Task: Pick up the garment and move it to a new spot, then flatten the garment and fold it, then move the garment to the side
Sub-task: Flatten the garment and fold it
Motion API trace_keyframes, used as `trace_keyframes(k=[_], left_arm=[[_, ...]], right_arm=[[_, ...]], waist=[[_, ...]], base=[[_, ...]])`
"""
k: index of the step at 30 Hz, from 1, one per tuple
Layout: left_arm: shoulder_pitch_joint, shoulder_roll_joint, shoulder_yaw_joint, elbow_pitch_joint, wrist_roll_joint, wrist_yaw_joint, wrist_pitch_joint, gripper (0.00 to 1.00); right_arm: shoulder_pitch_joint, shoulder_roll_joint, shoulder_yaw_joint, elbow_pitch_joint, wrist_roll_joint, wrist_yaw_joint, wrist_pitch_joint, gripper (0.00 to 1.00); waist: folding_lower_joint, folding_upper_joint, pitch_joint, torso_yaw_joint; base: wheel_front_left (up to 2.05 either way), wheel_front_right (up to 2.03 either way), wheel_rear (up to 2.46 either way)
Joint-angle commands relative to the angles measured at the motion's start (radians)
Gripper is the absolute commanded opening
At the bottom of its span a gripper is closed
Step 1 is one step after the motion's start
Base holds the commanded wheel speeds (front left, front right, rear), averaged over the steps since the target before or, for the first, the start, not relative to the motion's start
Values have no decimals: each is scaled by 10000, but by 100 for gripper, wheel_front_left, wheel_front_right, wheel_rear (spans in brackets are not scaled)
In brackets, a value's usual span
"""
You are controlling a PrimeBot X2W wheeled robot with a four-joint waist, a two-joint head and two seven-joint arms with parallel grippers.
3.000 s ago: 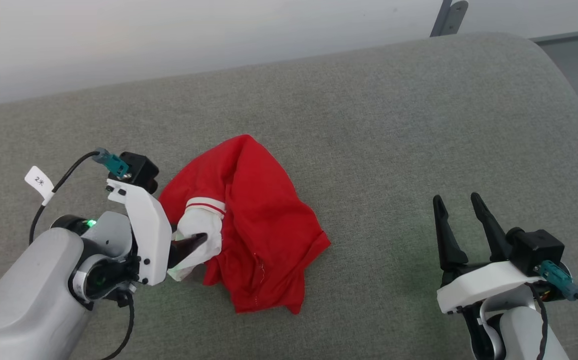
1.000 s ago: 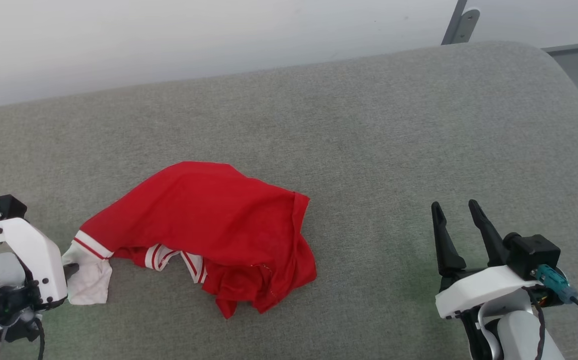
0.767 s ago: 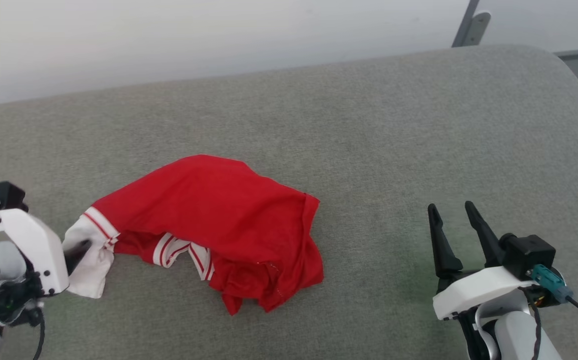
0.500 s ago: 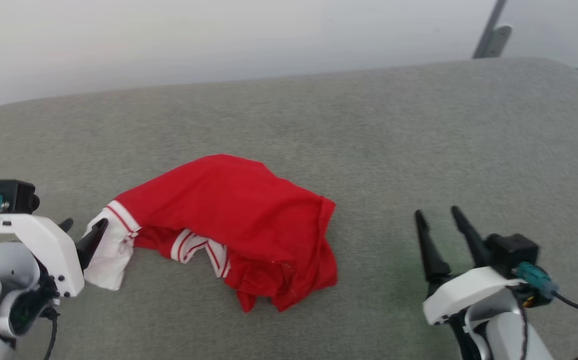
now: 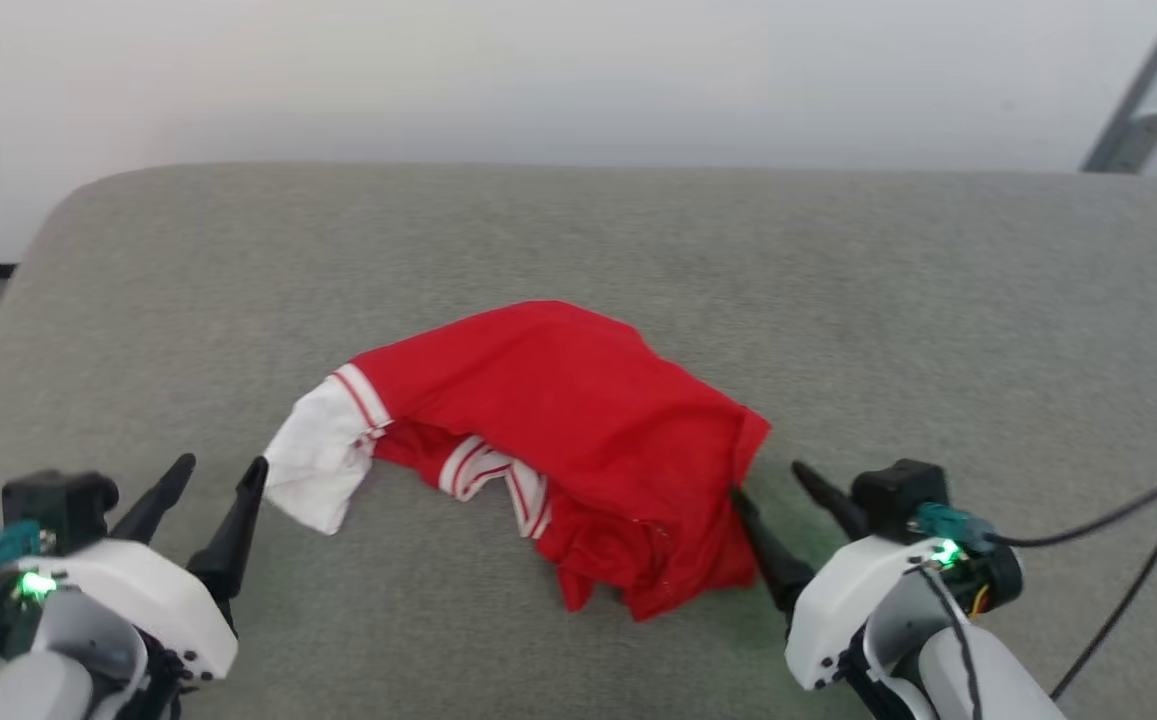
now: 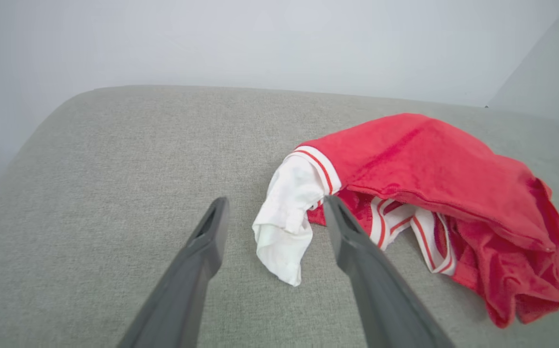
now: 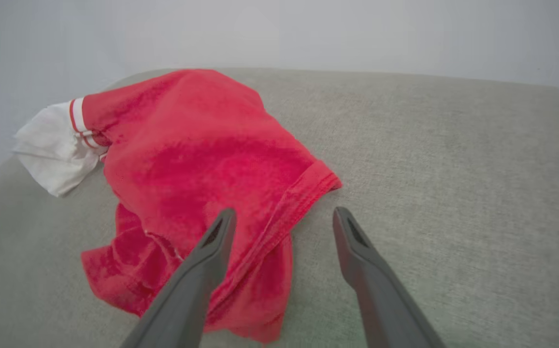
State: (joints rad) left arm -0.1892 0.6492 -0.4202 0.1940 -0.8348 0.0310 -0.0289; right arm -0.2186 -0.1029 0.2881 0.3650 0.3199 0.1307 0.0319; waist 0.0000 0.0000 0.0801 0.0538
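Left end effector: I see it low on my left, fingers spread, empty.
Right end effector: low right, fingers spread, empty, angled inward.

No text, label or number can be read anywhere right now. The garment shows plain red cloth, a white panel and striped trim.

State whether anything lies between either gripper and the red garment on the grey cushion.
Nothing visible does. The left gripper, open, points at the white sleeve end of the garment, with only bare cushion between them. The right gripper, open, is right at the red hem on the other side, with no other thing near.
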Motion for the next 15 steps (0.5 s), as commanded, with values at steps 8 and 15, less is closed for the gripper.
trace_keyframes(k=[8, 15], left_arm=[[766, -511, 29, -190, 499, 98, -1714, 100], [1271, -1094, 227, -258, 735, 105, -2275, 100]], right_arm=[[-461, -629, 951, 99, 590, 0, 1950, 100], [-618, -1005, 1383, 216, 773, 0, 3785, 100]], waist=[[0, 0, -103, 1036], [0, 0, -146, 1738]], base=[[0, 0, 0], [0, 0, 0]])
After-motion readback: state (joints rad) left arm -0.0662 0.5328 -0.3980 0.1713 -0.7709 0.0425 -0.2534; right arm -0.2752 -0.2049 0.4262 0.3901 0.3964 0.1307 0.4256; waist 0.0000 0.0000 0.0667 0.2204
